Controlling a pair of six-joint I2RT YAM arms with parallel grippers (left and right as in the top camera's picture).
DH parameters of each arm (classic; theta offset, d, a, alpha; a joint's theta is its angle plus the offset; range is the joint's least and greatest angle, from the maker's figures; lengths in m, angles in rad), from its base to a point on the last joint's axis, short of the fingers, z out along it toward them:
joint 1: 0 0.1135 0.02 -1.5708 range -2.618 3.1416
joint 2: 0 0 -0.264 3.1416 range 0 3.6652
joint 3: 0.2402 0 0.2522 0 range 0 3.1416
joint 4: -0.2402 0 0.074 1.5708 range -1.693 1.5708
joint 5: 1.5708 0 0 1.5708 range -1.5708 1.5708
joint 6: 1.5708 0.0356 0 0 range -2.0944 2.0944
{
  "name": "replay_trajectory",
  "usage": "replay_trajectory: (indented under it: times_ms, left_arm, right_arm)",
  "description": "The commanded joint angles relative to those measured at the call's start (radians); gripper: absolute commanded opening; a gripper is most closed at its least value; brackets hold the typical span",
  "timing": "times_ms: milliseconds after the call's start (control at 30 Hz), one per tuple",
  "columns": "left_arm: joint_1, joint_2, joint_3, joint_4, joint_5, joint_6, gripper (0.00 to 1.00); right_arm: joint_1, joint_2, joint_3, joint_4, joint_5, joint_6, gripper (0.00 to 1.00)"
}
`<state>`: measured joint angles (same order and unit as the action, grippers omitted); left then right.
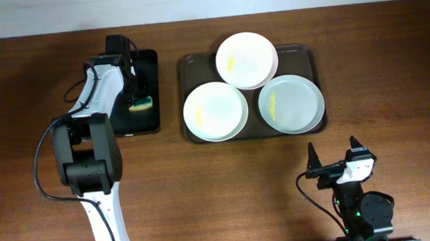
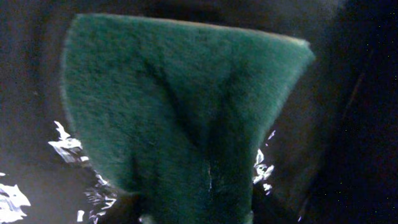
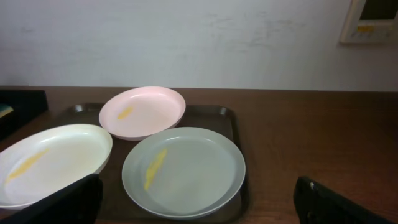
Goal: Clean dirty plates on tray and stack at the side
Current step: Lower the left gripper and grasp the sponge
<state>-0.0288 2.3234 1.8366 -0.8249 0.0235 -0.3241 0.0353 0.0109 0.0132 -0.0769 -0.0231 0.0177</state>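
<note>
Three plates lie on the dark tray (image 1: 187, 62), each with a yellow smear: a pinkish one (image 1: 246, 59) at the back, a white one (image 1: 214, 111) front left and a pale green one (image 1: 290, 103) front right. My left gripper (image 1: 134, 97) reaches down into the small black tray (image 1: 149, 65) and is closing on a green and yellow sponge (image 1: 142, 104). The sponge's green pad (image 2: 180, 112) fills the left wrist view, creased where it is pinched. At the table's front right, my right gripper (image 1: 333, 151) is open and empty. It faces the pale green plate (image 3: 183, 171), well short of it.
The small black tray stands just left of the dark tray and looks wet, with bright glints (image 2: 65, 143) around the sponge. Bare wooden table (image 1: 227, 194) lies between the tray and my right arm's base. A wall (image 3: 186, 37) rises behind the table.
</note>
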Motion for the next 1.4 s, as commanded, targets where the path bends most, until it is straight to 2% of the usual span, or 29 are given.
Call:
replay_trajectory:
  times_ms: [0, 167, 200, 233, 267, 500, 533, 567, 600, 667, 733, 767, 833, 867, 900, 933, 1067, 1200, 1267, 1367]
  left_arm:
    - [0.0, 0.033, 0.007, 0.001, -0.047, -0.005, 0.0]
    - [0.001, 0.033, 0.007, 0.005, -0.093, -0.005, 0.0]
    - [0.001, 0.033, 0.007, 0.011, -0.102, -0.005, 0.24]
    - [0.001, 0.033, 0.007, 0.022, -0.104, -0.005, 0.77]
    - [0.001, 0.033, 0.007, 0.034, -0.104, -0.005, 0.99]
    - [0.002, 0.034, 0.007, 0.159, -0.181, -0.004, 1.0]
    - [0.002, 0.034, 0.007, 0.173, -0.181, -0.004, 0.8]
    - [0.002, 0.034, 0.007, 0.177, -0.18, -0.004, 0.69]
    - [0.002, 0.034, 0.007, 0.178, -0.178, -0.004, 0.51]
    - [0.002, 0.034, 0.007, 0.173, -0.178, -0.004, 0.21]
    - [0.002, 0.034, 0.007, 0.167, -0.178, -0.004, 0.03]
    - [0.002, 0.034, 0.007, 0.166, -0.178, -0.004, 0.0]
    - [0.002, 0.034, 0.007, 0.166, -0.179, -0.004, 0.0]
    - [0.002, 0.034, 0.007, 0.166, -0.178, -0.004, 0.05]
    - [0.002, 0.034, 0.007, 0.165, -0.178, -0.005, 0.32]
    - [0.002, 0.034, 0.007, 0.155, -0.178, -0.005, 0.99]
    - [0.001, 0.034, 0.007, 0.087, -0.156, -0.005, 0.99]
    - [0.001, 0.034, 0.007, -0.006, -0.048, -0.005, 0.97]
    - [0.001, 0.034, 0.007, -0.032, -0.006, -0.005, 0.84]
    - [0.001, 0.034, 0.007, -0.036, -0.004, -0.005, 0.5]
  right_arm:
    - [-0.003, -0.007, -0.008, -0.002, 0.006, -0.006, 0.98]
    - [-0.003, -0.007, -0.008, -0.002, 0.006, -0.006, 0.98]
    - [-0.003, -0.007, -0.008, -0.002, 0.006, -0.006, 0.98]
    - [-0.003, -0.007, -0.008, -0.002, 0.006, -0.006, 0.98]
    - [-0.003, -0.007, -0.008, -0.002, 0.006, -0.006, 0.98]
    - [-0.003, -0.007, -0.008, -0.002, 0.006, -0.006, 0.98]
    - [-0.003, -0.007, -0.008, -0.002, 0.006, -0.006, 0.98]
    - [-0.003, -0.007, -0.008, -0.002, 0.006, -0.006, 0.98]
    - [-0.003, -0.007, -0.008, -0.002, 0.006, -0.006, 0.98]
    - [-0.003, -0.007, -0.008, -0.002, 0.006, -0.006, 0.98]
    - [-0.003, -0.007, -0.008, -0.002, 0.006, -0.006, 0.98]
    - [-0.003, -0.007, -0.008, -0.002, 0.006, -0.006, 0.98]
    - [-0.003, -0.007, -0.008, -0.002, 0.006, -0.006, 0.98]
    - [-0.003, -0.007, -0.008, -0.002, 0.006, -0.006, 0.98]
    - [-0.003, -0.007, -0.008, -0.002, 0.006, -0.006, 0.98]
    - [-0.003, -0.007, -0.008, -0.002, 0.006, -0.006, 0.98]
    - [-0.003, -0.007, -0.008, -0.002, 0.006, -0.006, 0.98]
    - [-0.003, -0.007, -0.008, -0.002, 0.006, -0.006, 0.98]
    - [-0.003, -0.007, -0.008, -0.002, 0.006, -0.006, 0.98]
    - [-0.003, -0.007, -0.008, -0.002, 0.006, -0.006, 0.98]
